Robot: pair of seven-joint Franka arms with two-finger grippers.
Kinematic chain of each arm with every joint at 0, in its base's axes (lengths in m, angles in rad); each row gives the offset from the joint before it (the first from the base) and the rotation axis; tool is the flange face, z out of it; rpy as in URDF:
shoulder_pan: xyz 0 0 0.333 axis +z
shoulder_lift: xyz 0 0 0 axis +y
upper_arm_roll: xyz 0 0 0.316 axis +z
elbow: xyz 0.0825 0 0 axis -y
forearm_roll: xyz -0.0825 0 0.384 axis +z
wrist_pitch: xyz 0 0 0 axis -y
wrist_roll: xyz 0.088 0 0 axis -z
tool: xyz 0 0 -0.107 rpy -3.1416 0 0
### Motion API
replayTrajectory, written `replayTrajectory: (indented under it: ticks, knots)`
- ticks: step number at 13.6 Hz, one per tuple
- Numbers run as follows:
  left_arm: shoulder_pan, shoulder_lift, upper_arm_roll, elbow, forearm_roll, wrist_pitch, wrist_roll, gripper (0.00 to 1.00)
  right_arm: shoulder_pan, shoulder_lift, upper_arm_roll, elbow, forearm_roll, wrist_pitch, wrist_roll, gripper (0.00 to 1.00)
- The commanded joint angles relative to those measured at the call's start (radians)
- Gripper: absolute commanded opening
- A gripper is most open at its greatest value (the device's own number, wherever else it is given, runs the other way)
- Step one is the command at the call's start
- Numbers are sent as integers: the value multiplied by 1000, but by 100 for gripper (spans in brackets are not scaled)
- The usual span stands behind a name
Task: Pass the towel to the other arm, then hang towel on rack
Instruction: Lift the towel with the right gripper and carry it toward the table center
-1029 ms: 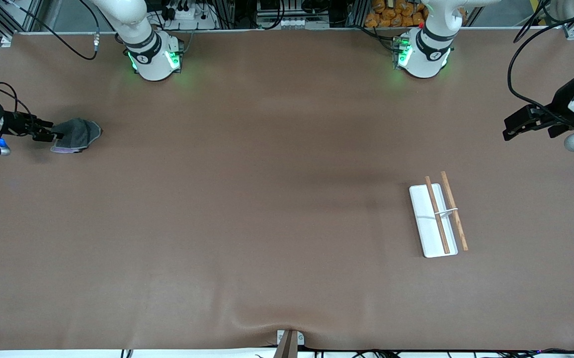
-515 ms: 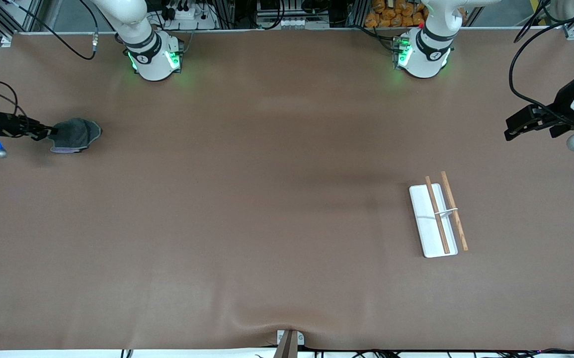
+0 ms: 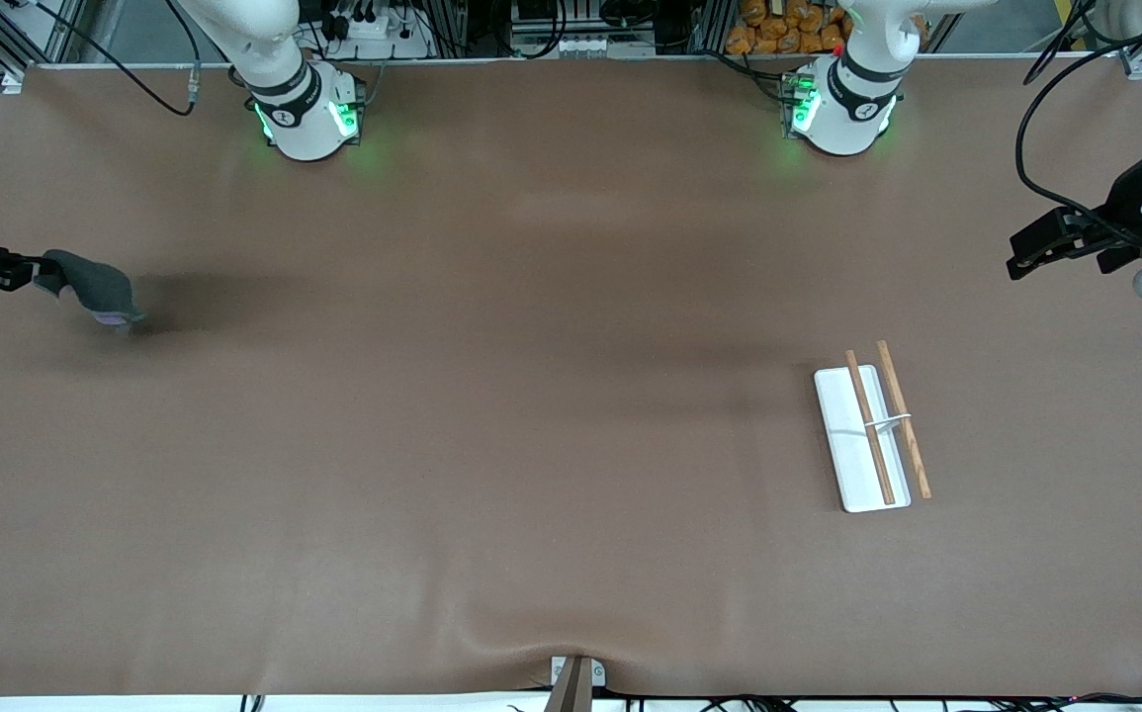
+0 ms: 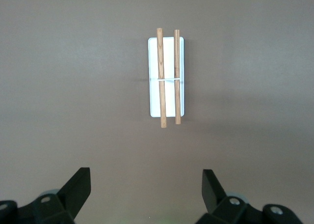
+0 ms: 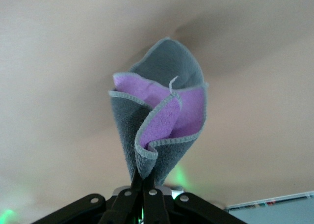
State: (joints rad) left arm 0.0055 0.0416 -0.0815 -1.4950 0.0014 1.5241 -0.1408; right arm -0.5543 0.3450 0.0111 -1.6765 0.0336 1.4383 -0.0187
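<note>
My right gripper [image 3: 25, 274] is shut on the towel [image 3: 91, 286] and holds it in the air over the right arm's end of the table. In the right wrist view the towel [image 5: 162, 121] hangs folded from the shut fingers, dark grey with a lilac inner face and pale edge. The rack [image 3: 872, 430], a white tray with two wooden rods, lies on the table toward the left arm's end. It also shows in the left wrist view [image 4: 166, 79]. My left gripper [image 3: 1025, 253] is open and empty, in the air over the left arm's end of the table, apart from the rack.
The brown table mat [image 3: 531, 396] covers the whole table. Both arm bases [image 3: 308, 109] stand along the table edge farthest from the front camera. A small bracket [image 3: 575, 677] sits at the table's edge nearest the front camera.
My right gripper has lifted the towel off the table and drawn it toward the right arm's end. The left arm has barely moved.
</note>
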Motion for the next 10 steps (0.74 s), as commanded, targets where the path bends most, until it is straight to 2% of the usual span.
replayTrajectory:
  ticks: [1,5,10]
  knots:
    - [7,-5,0,7,-14,-9,15,100,111,9,-5,75,20,-109,175,0]
    - [16,0,0,7,-17,-2,16,100,229,-12,-2,90,214,-173,455,0]
    - [13,1,-1,4,-18,2,16,100,444,-11,-5,135,439,-131,819,0]
